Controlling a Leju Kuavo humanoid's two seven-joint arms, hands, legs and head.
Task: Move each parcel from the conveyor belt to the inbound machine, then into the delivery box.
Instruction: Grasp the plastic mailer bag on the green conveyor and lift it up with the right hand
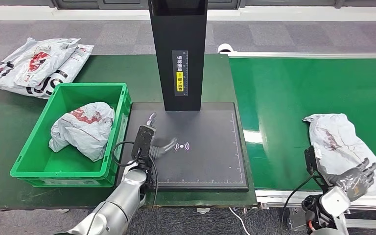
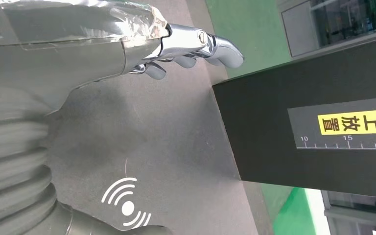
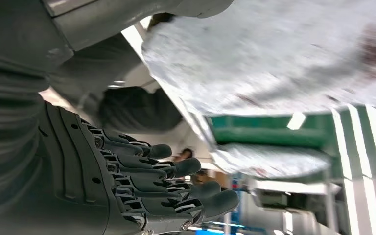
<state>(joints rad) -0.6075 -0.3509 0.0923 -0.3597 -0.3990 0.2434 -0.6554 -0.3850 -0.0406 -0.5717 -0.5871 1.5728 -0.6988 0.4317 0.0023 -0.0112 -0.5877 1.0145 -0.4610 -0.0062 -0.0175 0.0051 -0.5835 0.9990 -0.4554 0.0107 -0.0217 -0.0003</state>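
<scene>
A crumpled white parcel (image 1: 340,144) with red print lies on the green conveyor belt (image 1: 284,98) at the right. My right hand (image 1: 355,178) hovers at the parcel's near end with fingers spread, holding nothing. The right wrist view shows that hand (image 3: 103,161) with its dark fingers (image 3: 176,183) extended and the parcel (image 3: 284,54) just beyond them. My left hand (image 1: 154,142) rests open over the inbound machine's black scan plate (image 1: 200,166), next to the white wireless mark (image 2: 127,208). Another white parcel (image 1: 83,127) lies in the green delivery box (image 1: 29,156).
The machine's black post (image 1: 177,49) rises from the back of the plate, close to my left hand's fingers (image 2: 196,46). Several white parcels (image 1: 39,66) are piled on the dark green table at the back left. The belt's metal rail (image 1: 293,198) runs along its near edge.
</scene>
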